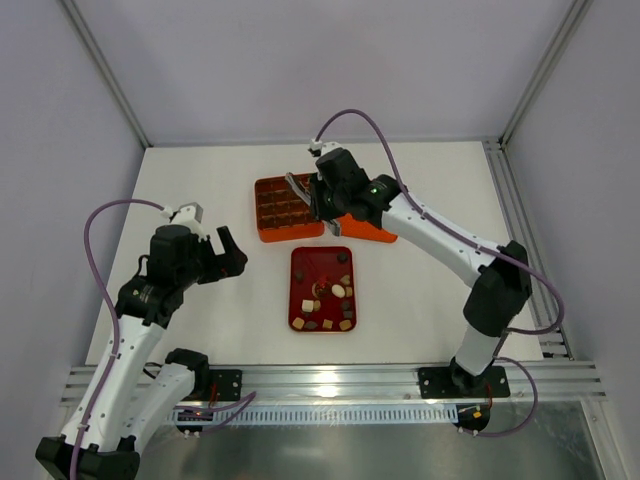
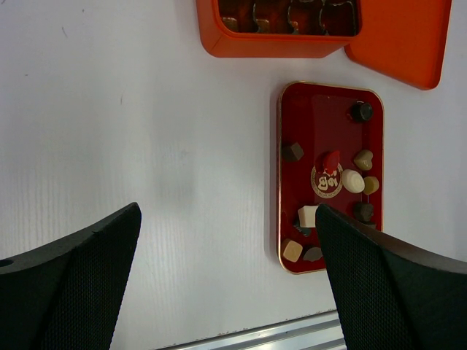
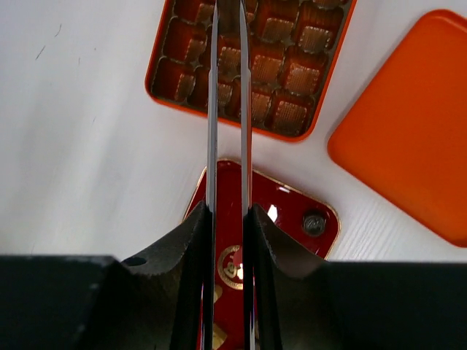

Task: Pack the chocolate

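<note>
White table [image 1: 200,200] carries an orange plastic gridded box [image 1: 262,215] just beyond a dark red flat tray [image 1: 296,290]. Left gripper [image 1: 225,250], left of the tray, gapes; right gripper [image 1: 314,196], beyond it, pinches metal tweezers [image 1: 296,184]. Roughly ten small chocolates [image 1: 338,291] lie on the tray, so most packing likely remains.

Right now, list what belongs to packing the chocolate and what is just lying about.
Job in hand:
chocolates on the red tray
orange box with grid compartments
tweezers, gripped by the right gripper

Lying about:
orange lid, beside the box
left gripper, open, holding nothing
</note>
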Controlling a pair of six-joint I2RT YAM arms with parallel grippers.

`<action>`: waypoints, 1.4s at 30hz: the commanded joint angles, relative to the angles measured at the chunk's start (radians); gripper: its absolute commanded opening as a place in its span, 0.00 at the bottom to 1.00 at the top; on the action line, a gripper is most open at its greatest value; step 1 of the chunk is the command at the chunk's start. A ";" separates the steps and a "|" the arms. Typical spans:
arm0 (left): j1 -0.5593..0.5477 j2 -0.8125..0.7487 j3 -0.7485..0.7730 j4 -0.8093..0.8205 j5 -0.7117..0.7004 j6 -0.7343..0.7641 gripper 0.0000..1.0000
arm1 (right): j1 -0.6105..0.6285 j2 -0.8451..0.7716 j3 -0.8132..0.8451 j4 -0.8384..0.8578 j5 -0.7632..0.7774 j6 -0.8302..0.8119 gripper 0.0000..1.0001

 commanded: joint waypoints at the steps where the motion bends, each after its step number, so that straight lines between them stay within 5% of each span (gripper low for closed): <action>1: -0.005 0.004 0.001 0.024 -0.011 -0.004 1.00 | -0.029 0.089 0.150 0.072 -0.045 -0.051 0.26; 16: -0.005 0.010 0.000 0.024 -0.008 -0.002 1.00 | -0.050 0.389 0.378 0.074 -0.036 -0.057 0.25; 42: -0.007 0.010 0.000 0.024 -0.009 -0.004 1.00 | -0.050 0.443 0.450 0.051 -0.002 -0.070 0.41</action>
